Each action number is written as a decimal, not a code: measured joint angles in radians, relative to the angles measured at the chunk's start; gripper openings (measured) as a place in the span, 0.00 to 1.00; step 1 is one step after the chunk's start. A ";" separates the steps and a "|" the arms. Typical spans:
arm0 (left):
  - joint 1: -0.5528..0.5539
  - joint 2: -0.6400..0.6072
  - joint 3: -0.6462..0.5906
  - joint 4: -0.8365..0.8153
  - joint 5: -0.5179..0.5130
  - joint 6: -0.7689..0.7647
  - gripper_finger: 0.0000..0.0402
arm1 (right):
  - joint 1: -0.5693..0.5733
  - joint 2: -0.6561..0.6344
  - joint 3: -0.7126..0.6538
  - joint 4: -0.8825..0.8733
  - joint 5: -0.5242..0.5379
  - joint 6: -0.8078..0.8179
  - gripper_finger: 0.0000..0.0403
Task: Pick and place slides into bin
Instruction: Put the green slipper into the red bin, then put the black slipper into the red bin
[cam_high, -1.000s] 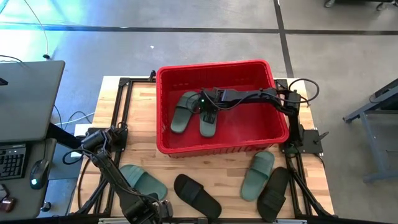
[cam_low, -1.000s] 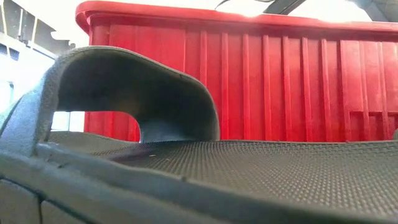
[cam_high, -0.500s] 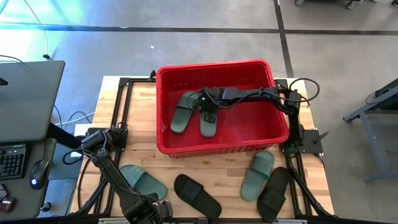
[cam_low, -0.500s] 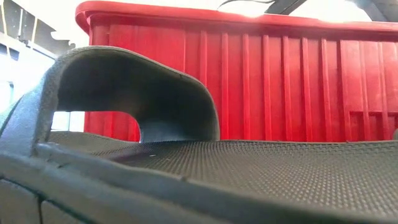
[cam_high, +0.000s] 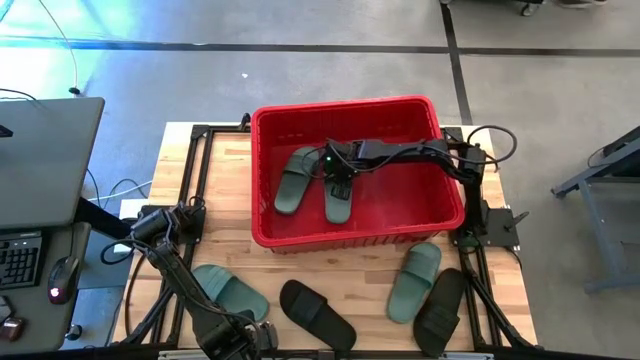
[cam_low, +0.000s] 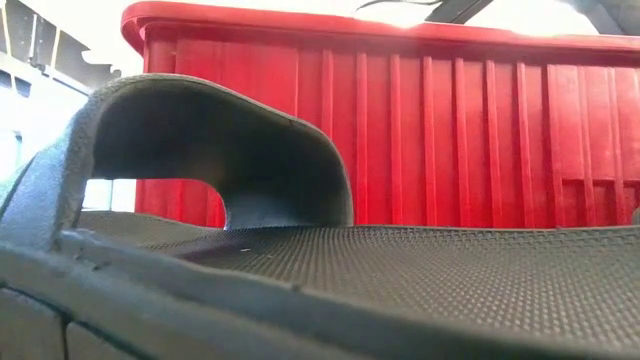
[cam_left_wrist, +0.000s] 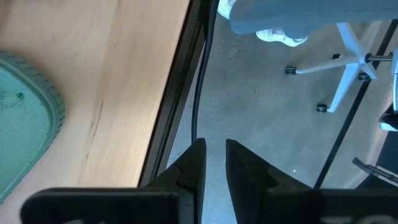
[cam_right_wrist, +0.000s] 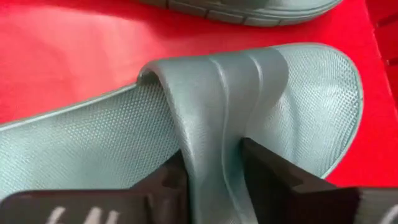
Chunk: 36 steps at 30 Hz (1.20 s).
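The red bin (cam_high: 262, 180) stands at the table's far middle. Two green slides lie in it, one (cam_high: 291, 181) on the left and one (cam_high: 338, 203) beside it, sole down on the bin floor. My right gripper (cam_high: 338, 182) reaches into the bin, and its fingers stand open on either side of that second slide's strap (cam_right_wrist: 211, 106). On the table near the front lie a green slide (cam_high: 230, 291), a black one (cam_high: 318, 315), another green one (cam_high: 414, 282) and another black one (cam_high: 440, 311). My left gripper (cam_left_wrist: 213, 149) waits at the near left edge, a narrow gap between its fingers and nothing in it. My right gripper comes from above with one finger (cam_right_wrist: 171, 180) and the other (cam_right_wrist: 267, 171) on the two sides of the green slide's strap, near where it joins the sole (cam_right_wrist: 214, 180). Whether they touch it I cannot tell. The slide lies flat on the bin floor.
The low view is filled by a dark slide (cam_low: 380, 280) close to the camera, with the bin's ribbed wall (cam_low: 450, 130) behind it. The bin's right half (cam_high: 410, 200) holds free floor. A desk with a keyboard (cam_high: 20, 260) stands left of the table.
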<state>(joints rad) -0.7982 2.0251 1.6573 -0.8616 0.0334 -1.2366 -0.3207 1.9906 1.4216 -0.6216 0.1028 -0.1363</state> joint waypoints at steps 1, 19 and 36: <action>0.000 0.000 0.000 0.000 0.000 0.000 0.12 | 0.000 -0.004 0.003 -0.002 0.001 -0.005 0.30; 0.000 0.000 0.000 0.007 0.000 0.000 0.12 | 0.031 -0.040 0.529 -0.486 -0.083 0.114 0.33; 0.000 0.000 0.000 0.008 0.000 0.000 0.12 | 0.381 -0.143 0.852 -0.752 -0.439 0.346 0.33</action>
<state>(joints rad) -0.7979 2.0251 1.6573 -0.8532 0.0334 -1.2363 0.0602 1.8472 2.2733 -1.3732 -0.3365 0.2101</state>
